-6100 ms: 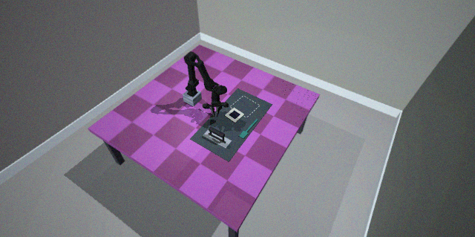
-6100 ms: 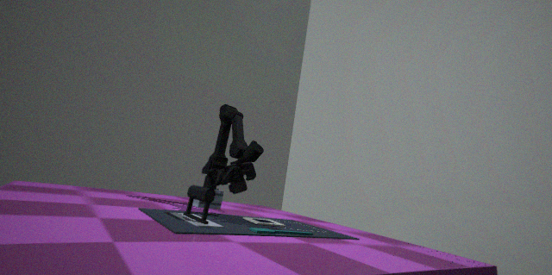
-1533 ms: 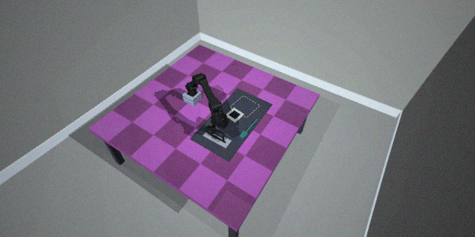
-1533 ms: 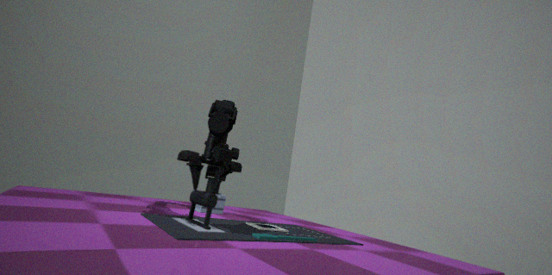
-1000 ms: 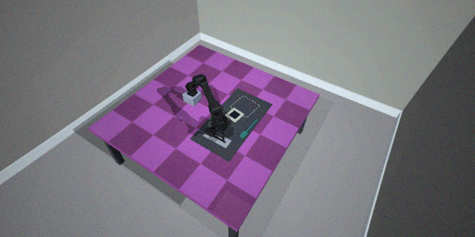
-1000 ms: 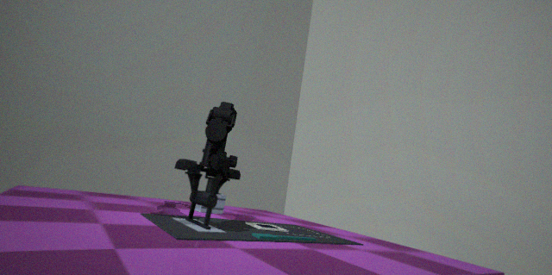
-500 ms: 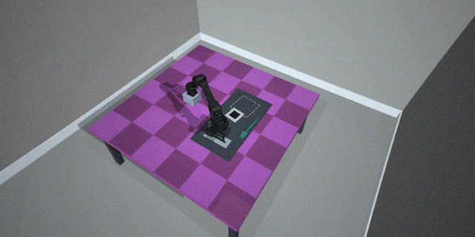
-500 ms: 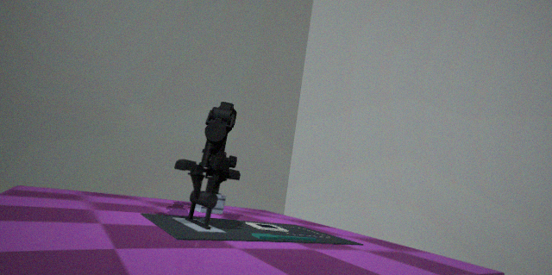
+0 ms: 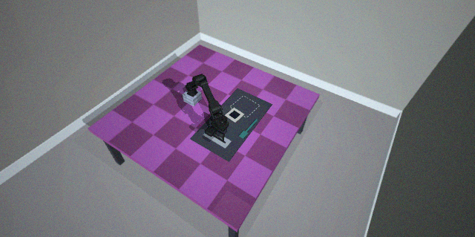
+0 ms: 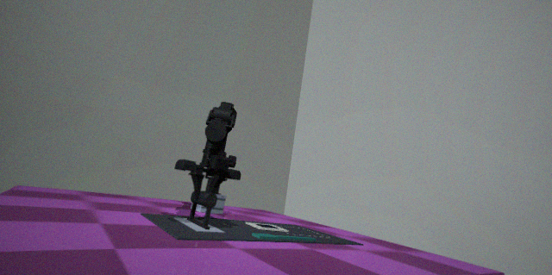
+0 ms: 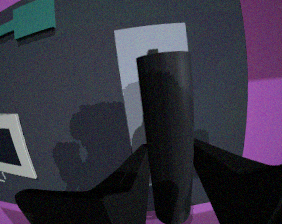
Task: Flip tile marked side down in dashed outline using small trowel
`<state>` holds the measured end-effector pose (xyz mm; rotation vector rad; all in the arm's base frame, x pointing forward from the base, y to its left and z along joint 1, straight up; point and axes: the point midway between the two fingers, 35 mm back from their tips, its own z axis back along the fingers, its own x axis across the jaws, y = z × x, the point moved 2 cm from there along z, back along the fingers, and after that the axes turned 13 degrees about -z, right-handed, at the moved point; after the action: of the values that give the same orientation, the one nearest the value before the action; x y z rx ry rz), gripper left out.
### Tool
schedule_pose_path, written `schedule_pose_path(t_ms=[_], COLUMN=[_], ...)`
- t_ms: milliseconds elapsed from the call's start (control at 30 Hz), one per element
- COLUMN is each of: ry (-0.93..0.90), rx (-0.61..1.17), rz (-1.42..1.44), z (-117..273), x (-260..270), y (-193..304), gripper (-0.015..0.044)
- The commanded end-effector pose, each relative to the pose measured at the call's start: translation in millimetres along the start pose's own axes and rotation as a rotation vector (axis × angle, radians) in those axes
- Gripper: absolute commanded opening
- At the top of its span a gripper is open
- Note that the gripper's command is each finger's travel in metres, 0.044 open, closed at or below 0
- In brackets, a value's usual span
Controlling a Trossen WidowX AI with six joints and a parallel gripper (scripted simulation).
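The trowel (image 9: 227,143) (image 10: 212,230) (image 11: 151,40) has a light grey rectangular blade and a thick black handle raised on two thin posts. Its blade lies on the dark mat (image 9: 227,156) (image 10: 160,224) (image 11: 92,60). My gripper (image 9: 216,131) (image 10: 203,197) (image 11: 168,147) is shut on the handle, one finger on each side. The square tile (image 9: 234,114) (image 10: 267,227) (image 11: 7,145) lies flat on the mat, cream with a dark square on its upper face. It lies beside the dashed outline (image 9: 259,105), close to its near corner. The fingertips are partly hidden in the top and exterior views.
A green flat-bladed tool (image 9: 243,134) (image 10: 280,237) (image 11: 37,21) with a thin handle lies along the mat's edge, beside the tile and the trowel. A pale block (image 9: 192,99) (image 10: 220,204) stands under the arm's base on the pink checkered table (image 9: 237,181) (image 10: 60,234) (image 11: 267,115).
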<state>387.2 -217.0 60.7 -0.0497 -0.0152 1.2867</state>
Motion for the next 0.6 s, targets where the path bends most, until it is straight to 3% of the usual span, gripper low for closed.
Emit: schedule_pose_path(t_ms=[0, 567], ry=[-0.003, -0.003], rx=[0.001, 0.001], rz=[-0.116, -0.626], z=[-1.0, -0.9], x=[0.6, 0.5], y=[0.1, 0.1], gripper=[0.013, 0.013])
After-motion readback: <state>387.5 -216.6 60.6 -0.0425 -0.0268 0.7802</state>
